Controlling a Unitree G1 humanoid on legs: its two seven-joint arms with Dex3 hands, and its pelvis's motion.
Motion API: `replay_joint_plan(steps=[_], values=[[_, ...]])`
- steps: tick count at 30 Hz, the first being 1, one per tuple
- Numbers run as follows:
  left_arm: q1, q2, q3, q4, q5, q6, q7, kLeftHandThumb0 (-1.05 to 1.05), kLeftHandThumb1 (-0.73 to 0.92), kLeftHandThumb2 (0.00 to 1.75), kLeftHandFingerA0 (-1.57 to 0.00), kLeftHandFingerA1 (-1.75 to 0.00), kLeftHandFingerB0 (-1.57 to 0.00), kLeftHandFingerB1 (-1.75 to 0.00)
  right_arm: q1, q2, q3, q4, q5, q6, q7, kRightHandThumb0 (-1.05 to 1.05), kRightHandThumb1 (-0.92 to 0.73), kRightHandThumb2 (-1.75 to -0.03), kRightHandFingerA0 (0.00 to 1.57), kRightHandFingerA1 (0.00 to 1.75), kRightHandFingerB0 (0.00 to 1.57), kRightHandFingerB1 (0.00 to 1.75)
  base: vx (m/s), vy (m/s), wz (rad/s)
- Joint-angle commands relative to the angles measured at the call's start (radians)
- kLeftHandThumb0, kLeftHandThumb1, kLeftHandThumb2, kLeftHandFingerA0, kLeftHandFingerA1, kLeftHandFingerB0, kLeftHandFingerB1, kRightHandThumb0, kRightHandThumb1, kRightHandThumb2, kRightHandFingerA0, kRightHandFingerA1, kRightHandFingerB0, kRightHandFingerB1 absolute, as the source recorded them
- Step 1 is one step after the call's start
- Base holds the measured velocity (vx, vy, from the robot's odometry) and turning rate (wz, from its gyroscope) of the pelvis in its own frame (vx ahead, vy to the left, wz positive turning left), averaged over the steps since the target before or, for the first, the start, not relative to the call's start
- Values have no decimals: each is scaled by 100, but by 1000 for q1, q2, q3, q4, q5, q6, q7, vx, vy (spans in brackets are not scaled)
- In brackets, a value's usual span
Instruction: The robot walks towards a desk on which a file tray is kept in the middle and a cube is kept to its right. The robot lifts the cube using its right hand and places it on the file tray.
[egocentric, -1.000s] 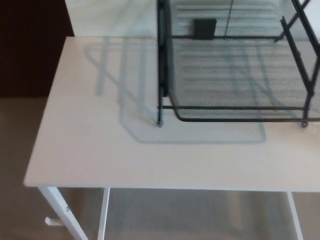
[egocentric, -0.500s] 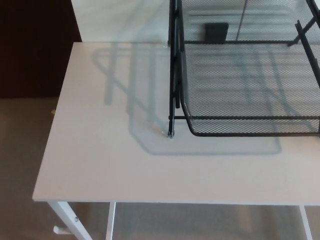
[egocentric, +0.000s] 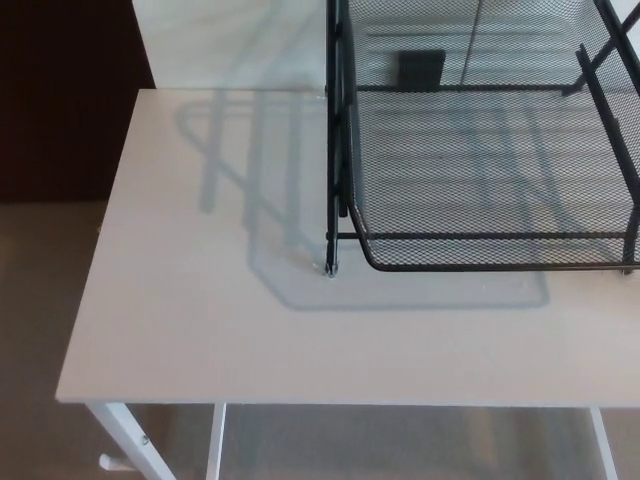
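Observation:
A black wire-mesh file tray (egocentric: 480, 150) stands on the white desk (egocentric: 200, 300), filling the upper right of the head view and cut off by the right and top edges. Its front rim (egocentric: 480, 267) curves low over the desk, and its left frame post (egocentric: 333, 160) reaches down to the tabletop. A small dark rectangle (egocentric: 420, 68) shows through the mesh at the back. No cube is visible. Neither of my hands appears in the picture.
The desk's left half is bare white surface crossed by the tray's shadow (egocentric: 250, 190). White desk legs (egocentric: 125, 440) show below the front edge. Beige floor (egocentric: 40, 350) lies to the left, and a dark panel (egocentric: 60, 90) stands at the upper left.
The whole picture has shifted slightly between frames, so the camera moved; the tray and desk sit a little differently in frame. Nothing on the desk has moved.

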Motion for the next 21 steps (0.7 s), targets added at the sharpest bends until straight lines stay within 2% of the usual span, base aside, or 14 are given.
replay_joint_plan(steps=[1, 2, 3, 6, 7, 8, 9, 10, 11, 13, 15, 16, 18, 21], values=[[9, 19, 17, 6, -30, 3, -23, -105, 85, 75, -27, -110, -1, -88, -111, -108, -46, -64, -11, -154, -211, -67, -51, -82, 19, 45, 4, 24, 0, 0, 0], [0, 16, 13, 19, -24, 5, -12, -104, 66, 127, -47, -98, -3, -72, -140, -182, -26, -108, -29, -107, -165, -72, -53, -90, 2, 39, 1, 21, 0, 0, 0], [-1, 16, 7, 22, -18, 1, -10, -104, 66, 128, -47, -98, -5, -70, -141, -208, -24, -205, -23, -38, -128, -71, -53, -89, 2, 38, 0, 20, 0, 0, 0], [7, 10, 17, 12, -32, 10, -15, -104, 66, 125, -48, -98, -7, -73, -161, -292, 57, -371, -80, 52, -52, -85, -57, -95, 2, 24, 0, 10, 0, 0, 0], [5, 9, 18, 13, -35, 14, -19, -104, 65, 125, -45, -96, -5, -72, -168, -311, 83, -415, -85, 65, -17, -84, -69, -61, 5, 33, 0, 13, 0, 0, 0], [5, 9, 18, 13, -35, 14, -19, -104, 65, 125, -45, -96, -5, -72, -165, -311, 84, -421, -83, 71, -19, -84, -69, -61, 5, 33, 0, 13, 0, 0, 0], [8, 12, 3, 10, -20, 11, -14, -104, 86, 73, -28, -108, -7, -88, -171, -344, 144, -504, -107, 110, 32, -90, -69, -61, 4, 48, 0, 20, 0, 0, 0], [12, 11, 3, 3, -22, 9, -18, -105, 84, 75, -27, -110, -4, -90, -185, -364, 190, -530, -124, 128, 62, -104, -63, -99, 7, 53, 0, 12, 0, 0, 0], [12, 10, 2, 3, -21, 5, -20, -104, 83, 79, -23, -118, 0, -96, -200, -376, 226, -550, -138, 141, 77, -93, -69, -61, 0, 66, 0, 22, 0, 0, 0], [8, 6, 8, 8, -29, 10, -22, -104, 83, 78, -24, -114, 0, -92, -264, -384, 307, -564, -165, 132, 99, -85, -52, -93, 6, 55, 0, 29, 0, 0, 0], [14, 5, 13, 5, -35, 11, -29, -103, 82, 80, -22, -114, 0, -89, -293, -375, 365, -586, -185, 134, 95, -82, -52, -91, 10, 53, 0, 27, 0, 0, 0], [10, 2, 16, 5, -39, 20, -26, -100, 79, 81, -25, -113, 0, -86, -323, -383, 442, -604, -240, 143, 107, -80, -69, -62, 12, 37, 0, 19, 0, 0, 0], [14, 6, 5, 7, -27, 11, -28, -101, 82, 77, -27, -103, 0, -79, -350, -388, 520, -660, -254, 221, 141, -79, -54, -90, 2, 20, 1, 15, 0, 0, 0], [10, 6, -2, 8, -21, 19, -19, -101, 80, 80, -23, -111, 0, -89, -373, -389, 579, -655, -290, 207, 142, -71, -52, -88, 0, 25, 0, 19, 0, 0, 0]])
